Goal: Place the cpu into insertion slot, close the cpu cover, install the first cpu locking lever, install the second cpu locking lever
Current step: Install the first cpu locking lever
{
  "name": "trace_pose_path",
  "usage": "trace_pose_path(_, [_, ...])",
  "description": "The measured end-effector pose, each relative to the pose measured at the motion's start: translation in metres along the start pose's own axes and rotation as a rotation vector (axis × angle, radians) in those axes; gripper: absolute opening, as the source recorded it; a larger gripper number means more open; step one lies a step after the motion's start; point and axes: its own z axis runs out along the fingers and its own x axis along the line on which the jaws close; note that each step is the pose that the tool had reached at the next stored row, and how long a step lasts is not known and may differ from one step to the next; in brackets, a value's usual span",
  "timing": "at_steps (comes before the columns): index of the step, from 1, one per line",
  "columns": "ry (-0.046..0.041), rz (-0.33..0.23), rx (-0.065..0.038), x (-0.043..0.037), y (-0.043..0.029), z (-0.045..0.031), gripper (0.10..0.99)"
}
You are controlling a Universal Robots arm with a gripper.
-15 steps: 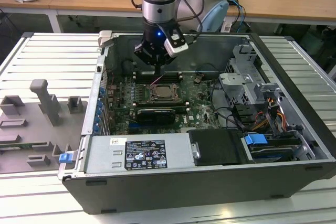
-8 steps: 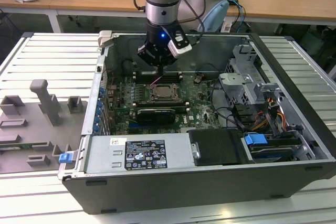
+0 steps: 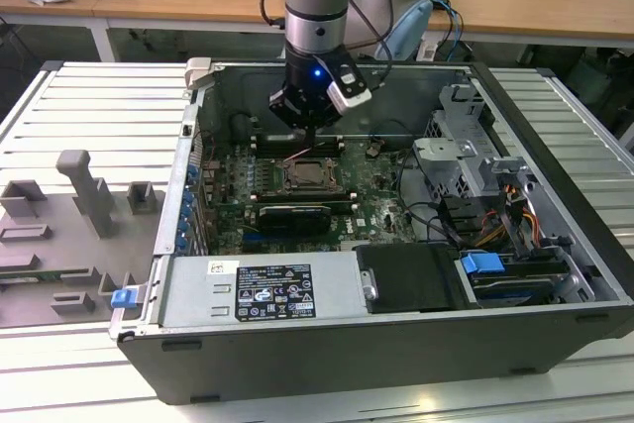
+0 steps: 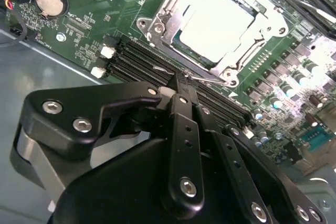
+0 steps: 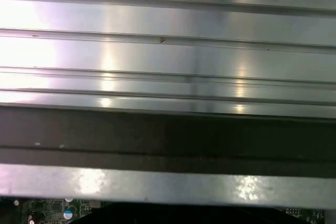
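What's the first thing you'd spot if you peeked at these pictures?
The big robot arm reaching down into the open computer case, its gripper hanging just above the green circuit board. In the second wrist view, the shiny silver cpu sits in the insertion slot, with the cpu cover framing it.
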Motion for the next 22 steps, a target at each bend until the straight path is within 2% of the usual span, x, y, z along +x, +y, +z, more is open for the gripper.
trace_pose_path(9, [-0.0002, 0.001, -0.005, -0.006, -0.0006, 0.0063, 0.106])
trace_pose_path(10, [-0.0003, 0.001, -0.006, -0.0077, -0.0008, 0.0089, 0.106])
trace_pose_path(22, [-0.0004, 0.002, -0.007, -0.0102, -0.0015, 0.0211, 0.106])
